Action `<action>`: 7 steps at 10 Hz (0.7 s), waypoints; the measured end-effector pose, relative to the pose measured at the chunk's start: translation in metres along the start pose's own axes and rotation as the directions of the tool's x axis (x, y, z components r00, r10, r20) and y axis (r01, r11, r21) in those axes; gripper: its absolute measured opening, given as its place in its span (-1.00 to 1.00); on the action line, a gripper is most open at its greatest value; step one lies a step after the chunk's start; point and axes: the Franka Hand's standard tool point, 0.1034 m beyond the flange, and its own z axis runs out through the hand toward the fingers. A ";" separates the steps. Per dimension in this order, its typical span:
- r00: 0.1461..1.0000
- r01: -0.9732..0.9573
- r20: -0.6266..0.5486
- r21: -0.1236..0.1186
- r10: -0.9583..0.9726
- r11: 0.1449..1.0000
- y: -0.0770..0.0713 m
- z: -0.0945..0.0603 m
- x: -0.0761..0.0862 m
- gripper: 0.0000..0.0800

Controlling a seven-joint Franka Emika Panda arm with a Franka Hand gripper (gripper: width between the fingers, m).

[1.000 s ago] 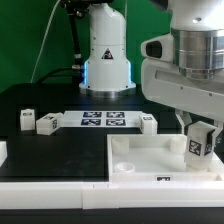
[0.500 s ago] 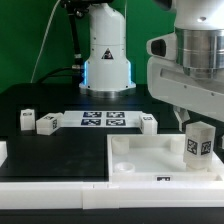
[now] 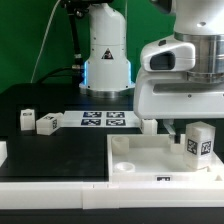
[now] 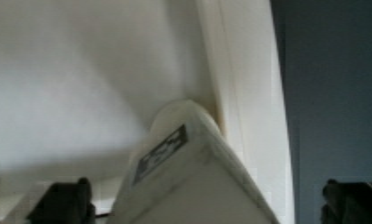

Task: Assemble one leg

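Gripper (image 4: 211,199) open, fingers (image 4: 66,200) spread wide either side of the leg (image 3: 200,141), not touching it; leg upright on the white tabletop (image 3: 140,162) at its corner on the exterior view's right. Marker board (image 3: 103,120) behind on the black table (image 3: 30,98).

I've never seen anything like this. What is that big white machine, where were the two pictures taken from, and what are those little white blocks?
The machine is a robot arm; its end carries a two-fingered pincer. One picture comes from a camera standing off the arm, the other from a camera on its wrist, looking along the pincer. On the black table lie a white tabletop, a marker board and three spare legs. A fourth leg stands on the tabletop between the pincer's fingers, which look open, not touching it.
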 end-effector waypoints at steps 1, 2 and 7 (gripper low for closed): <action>0.994 0.108 0.000 -0.005 -0.108 0.994 0.000 0.000 0.000 0.62; 0.973 0.229 0.000 -0.006 -0.229 0.973 0.001 0.000 0.000 0.62; 0.956 0.295 0.000 -0.005 -0.295 0.956 0.004 0.000 0.001 -0.01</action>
